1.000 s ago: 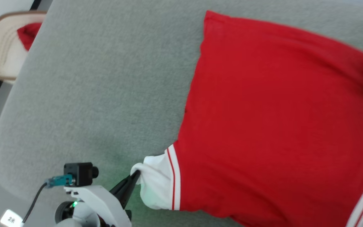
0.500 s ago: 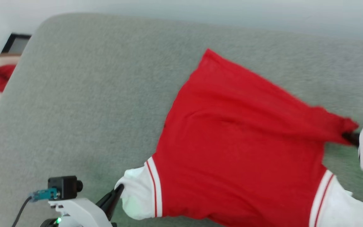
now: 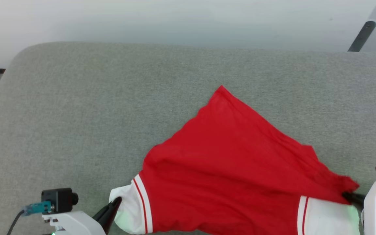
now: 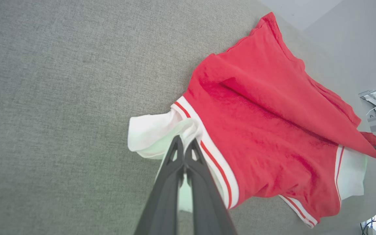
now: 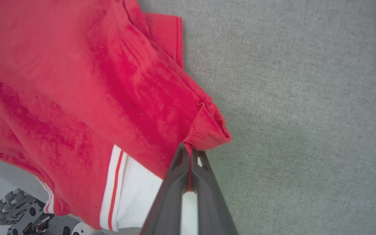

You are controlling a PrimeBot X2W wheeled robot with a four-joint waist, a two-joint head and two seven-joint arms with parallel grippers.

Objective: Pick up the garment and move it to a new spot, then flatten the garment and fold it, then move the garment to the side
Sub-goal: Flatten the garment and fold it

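Two end effectors hold the garment [image 3: 233, 176]: the left end effector [image 4: 184, 143] is closed tight on its white sleeve, and the right end effector [image 5: 188, 147] is clamped on a bunched red corner beside the other white sleeve. The garment lies wrinkled on the grey desk [image 3: 93, 107], close to the near edge, one red corner pointing to the far side.

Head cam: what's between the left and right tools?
The garment spans that stretch in the head view: left tool pinches a white sleeve, right tool a red corner.
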